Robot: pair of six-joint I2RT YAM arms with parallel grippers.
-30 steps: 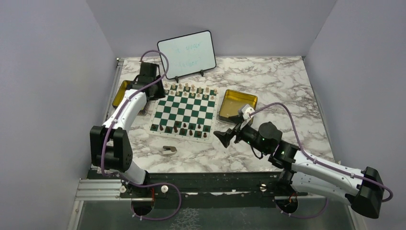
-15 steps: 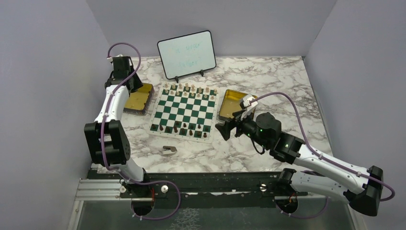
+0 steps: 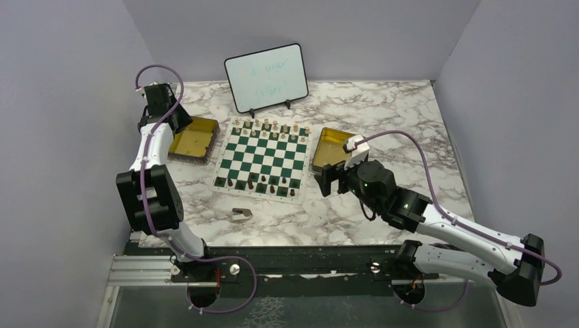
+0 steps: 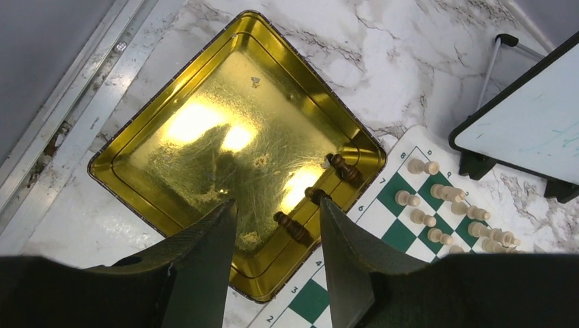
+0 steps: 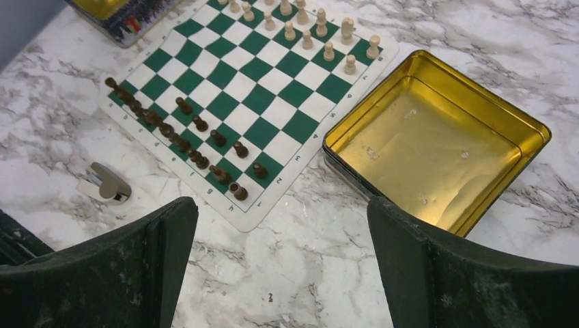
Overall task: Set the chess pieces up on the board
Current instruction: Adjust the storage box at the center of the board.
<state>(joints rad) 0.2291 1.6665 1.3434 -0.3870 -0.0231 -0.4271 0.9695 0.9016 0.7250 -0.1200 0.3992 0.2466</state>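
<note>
The green-and-white board lies mid-table. Light chess pieces fill its far rows, dark ones its near rows. In the left wrist view, three dark pieces lie on their sides in the gold left tin, by the corner nearest the board. My left gripper hovers open above that tin, with nothing between its fingers. My right gripper stands wide open over bare marble off the board's near right corner, holding nothing.
An empty gold tin sits right of the board. A white whiteboard stands behind it. A small raised brownish-grey object lies on the marble in front. The table's metal rail runs left of the left tin.
My left arm has swung left, away from the board's far left corner, and now hangs over the left tin. My right gripper has shifted slightly up and right, towards the right tin.
</note>
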